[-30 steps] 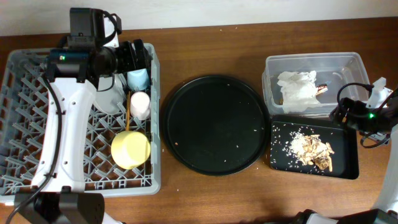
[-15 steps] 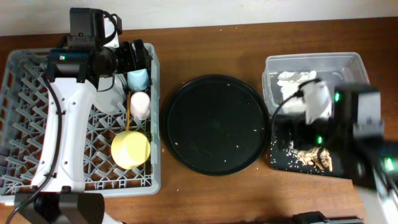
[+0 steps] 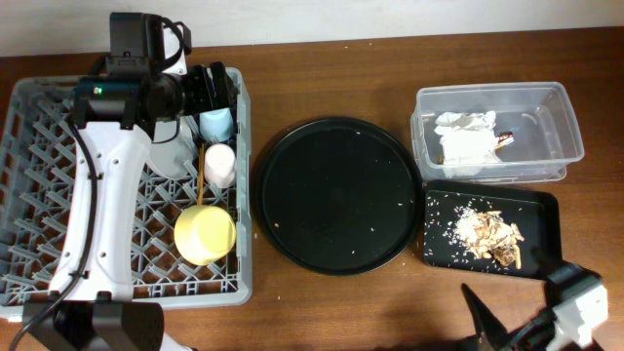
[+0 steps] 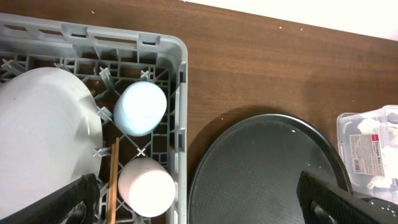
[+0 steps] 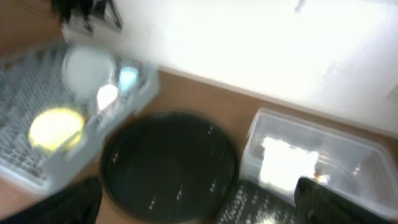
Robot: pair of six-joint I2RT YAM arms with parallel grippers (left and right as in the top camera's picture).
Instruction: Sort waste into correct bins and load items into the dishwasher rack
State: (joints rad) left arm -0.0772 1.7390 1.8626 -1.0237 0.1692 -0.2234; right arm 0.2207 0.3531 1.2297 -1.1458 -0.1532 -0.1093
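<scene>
The grey dishwasher rack (image 3: 39, 195) at the left holds the pale plate (image 4: 43, 118), light-blue cup (image 3: 216, 124), pink cup (image 3: 220, 164), yellow bowl (image 3: 205, 234) and wooden chopsticks (image 3: 201, 180). My left gripper (image 4: 199, 205) hovers open and empty over the rack's right rim. The clear tub (image 3: 546, 97) holds the white napkin (image 3: 466, 141) and wrapper (image 3: 504, 138). The shallow black tray (image 3: 541, 210) holds brown scraps and white crumbs (image 3: 487, 234). My right gripper (image 3: 512, 297) is open and empty at the front right, near the black tray's front edge; its view is blurred.
The large round black tray (image 3: 336, 195) lies between the rack and the bins, with a few crumbs on it. It also shows in the left wrist view (image 4: 267, 168) and the right wrist view (image 5: 171, 162). Bare wooden table surrounds it.
My right arm swept from beside the clear tub at the right edge, across the bins, down to the front right corner. The left arm has not moved.
</scene>
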